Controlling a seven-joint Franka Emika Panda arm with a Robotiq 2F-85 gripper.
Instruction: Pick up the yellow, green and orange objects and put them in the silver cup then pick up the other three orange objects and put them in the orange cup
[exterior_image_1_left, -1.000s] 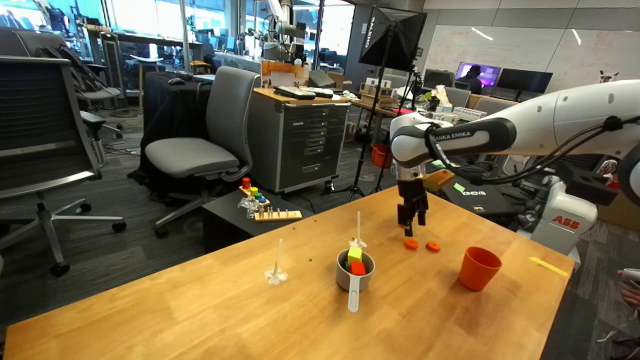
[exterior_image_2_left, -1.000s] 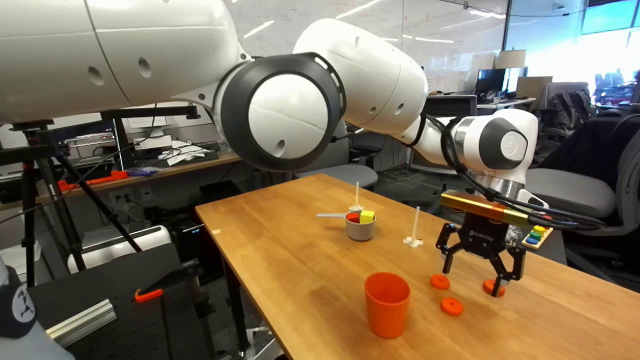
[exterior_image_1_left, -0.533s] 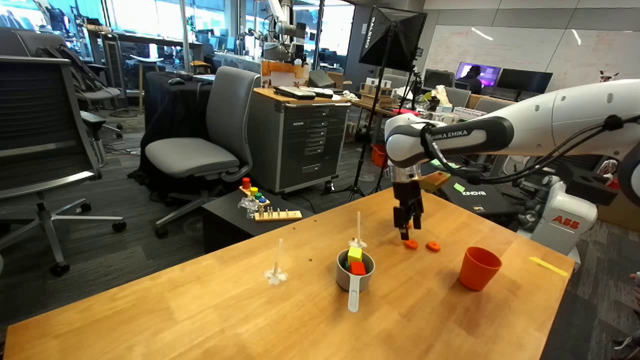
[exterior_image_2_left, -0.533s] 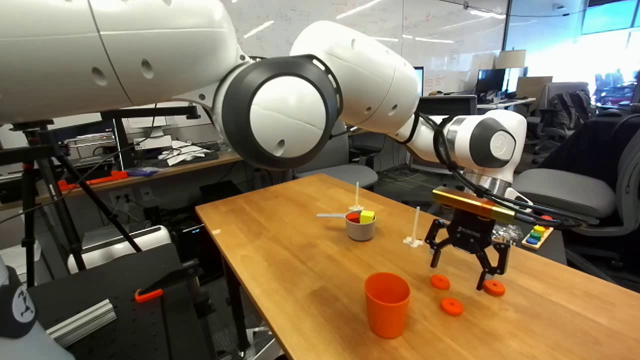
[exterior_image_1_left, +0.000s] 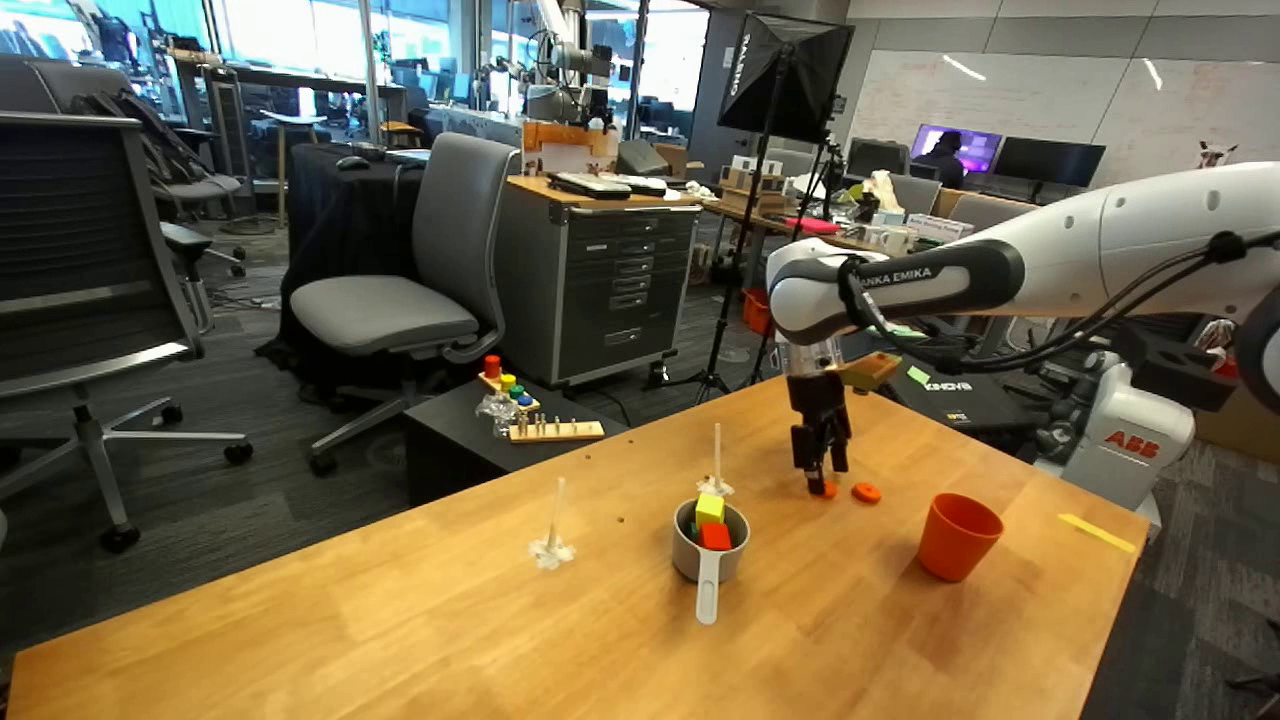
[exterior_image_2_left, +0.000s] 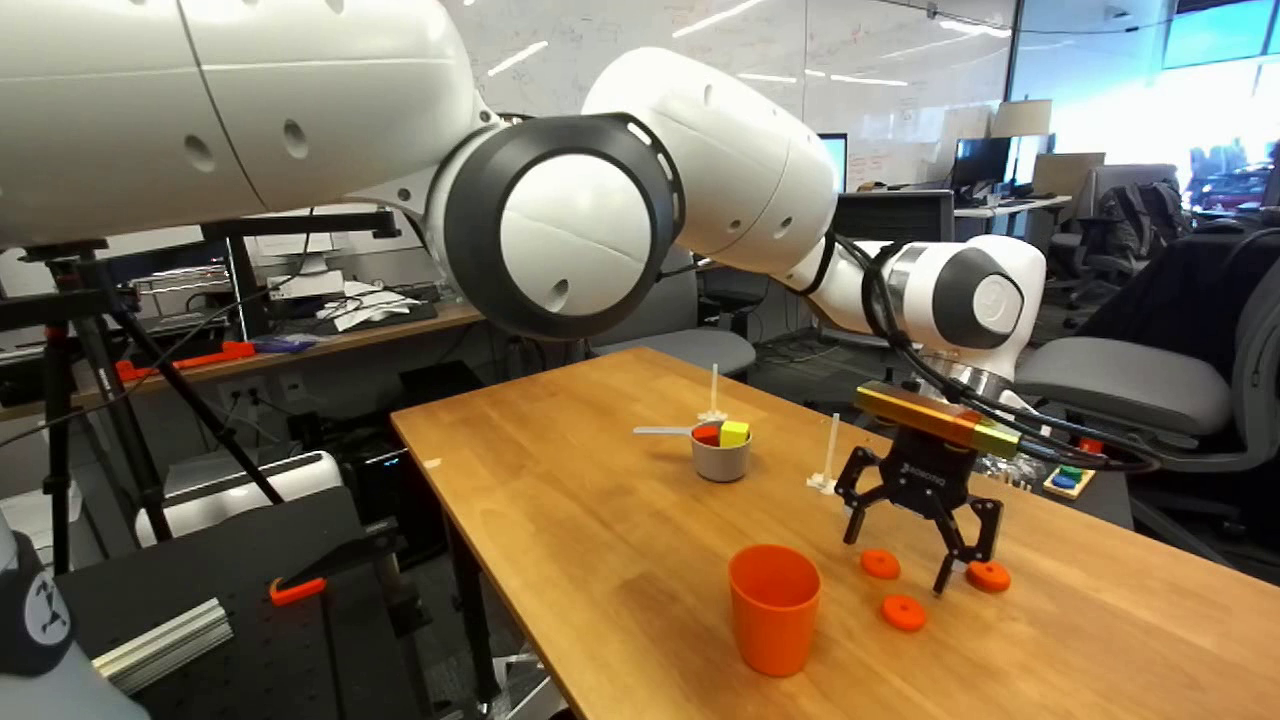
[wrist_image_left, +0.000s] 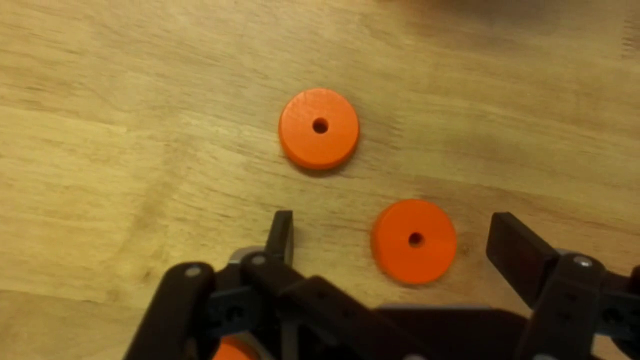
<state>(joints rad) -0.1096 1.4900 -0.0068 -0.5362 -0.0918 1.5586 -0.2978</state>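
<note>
Left to right across an exterior view, a gray chair (exterior_image_1_left: 385, 312) stands beyond your wooden table (exterior_image_1_left: 400, 620), where a white peg (exterior_image_1_left: 555, 520) rises. Next, the silver cup (exterior_image_1_left: 685, 560) sits upright on the same wood; it holds the yellow object (exterior_image_1_left: 710, 508) and the red-orange object (exterior_image_1_left: 715, 538), with a sliver of the green object (exterior_image_1_left: 694, 531) showing beside them. Near the cup stands a second white peg (exterior_image_1_left: 717, 455). Then comes your gripper (exterior_image_2_left: 896, 562), low over the tabletop, jaws spread wide and nothing in their hold. In your wrist view, one orange disc (wrist_image_left: 234, 351) peeks out at lower left, mostly hidden by the gripper; a second orange disc (wrist_image_left: 319, 140) lies flat just beyond the jaws; a third orange disc (wrist_image_left: 416, 255) lies flat between them, wood showing on either side. Farther right in an exterior view, the orange cup (exterior_image_1_left: 955, 545) stands upright, well apart from the silver cup, and a yellow strip (exterior_image_1_left: 1097, 533) lies near the table's edge.
</note>
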